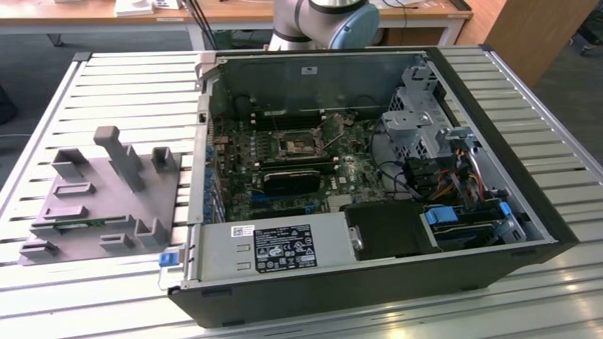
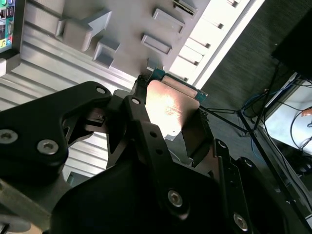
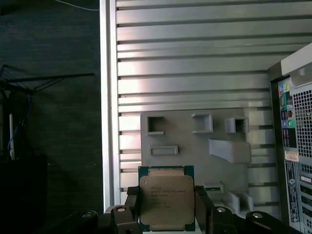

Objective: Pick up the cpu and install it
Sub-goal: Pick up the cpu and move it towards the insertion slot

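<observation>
Black end effector point(image 3: 166, 207) grips the cpu point(image 3: 166, 197) above the grey fixture point(image 3: 195, 146); pickup looks done, installing needs square alignment with the socket point(image 1: 299, 145).

An open computer case point(image 1: 377, 286) is lying on the slatted bench point(image 1: 141, 92), motherboard point(image 1: 363, 173) facing up, power supply point(image 1: 273, 247) sitting along its near wall; a grey fixture plate point(image 1: 113, 201) is resting just beside it, on the exterior view's left.

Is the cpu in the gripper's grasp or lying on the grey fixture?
In the grasp: in both wrist views the cpu sits clamped between the black fingers, apart from the fixture.
</observation>
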